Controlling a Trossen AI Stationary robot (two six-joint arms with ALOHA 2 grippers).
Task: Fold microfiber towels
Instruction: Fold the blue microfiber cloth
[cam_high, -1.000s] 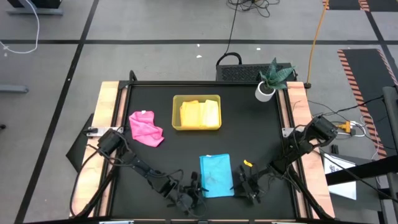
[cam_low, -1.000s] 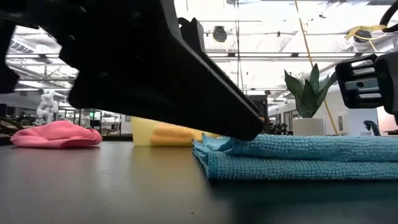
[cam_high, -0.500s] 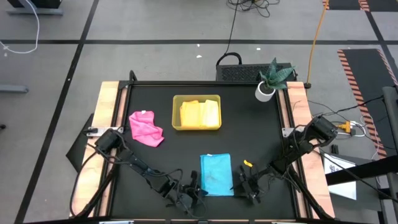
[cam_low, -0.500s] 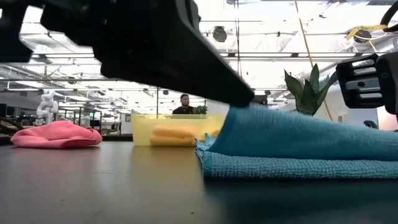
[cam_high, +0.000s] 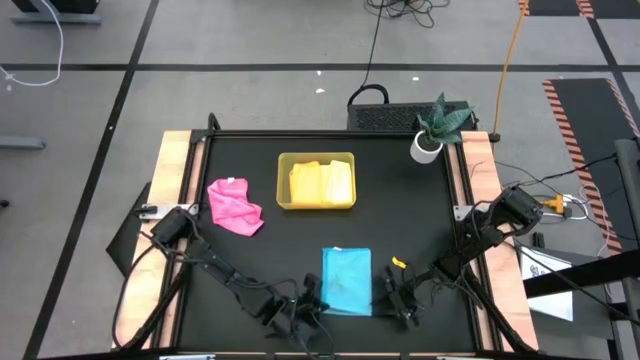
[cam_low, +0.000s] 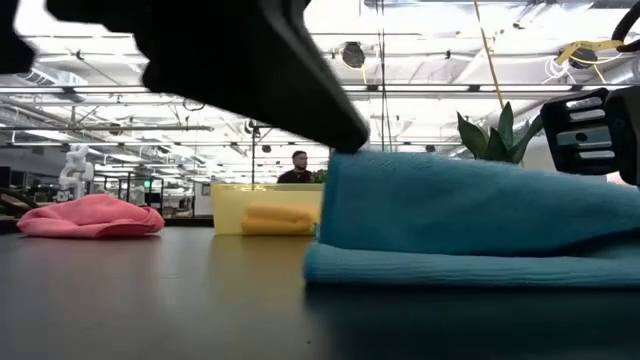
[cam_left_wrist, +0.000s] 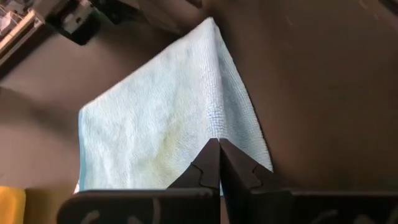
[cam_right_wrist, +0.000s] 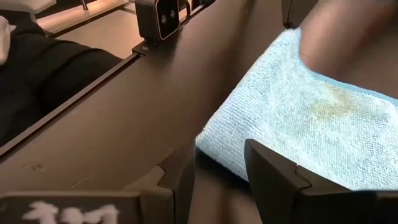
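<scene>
Pinching the near left corner of the blue towel (cam_high: 346, 281), my left hand (cam_high: 313, 305) sits low in the high view, just left of centre; its fingers (cam_left_wrist: 211, 163) are pressed together on the cloth, and in the low view that edge stands lifted off the tabletop (cam_high: 400, 220) while the layer beneath lies flat. My right hand (cam_high: 393, 300) rests just beside the towel's right edge, near the lower middle of the high view, fingers (cam_right_wrist: 273, 171) held apart with the cloth's edge loose between them. The pink towel (cam_high: 234, 206) lies crumpled at the left of the tabletop, well apart from the blue one. The yellow towel (cam_high: 322, 183) lies folded inside the tray (cam_high: 316, 158) at upper centre. A potted plant (cam_high: 437, 125) stands at the upper right corner. In the low view a person (cam_low: 297, 168) shows far behind the tray.
</scene>
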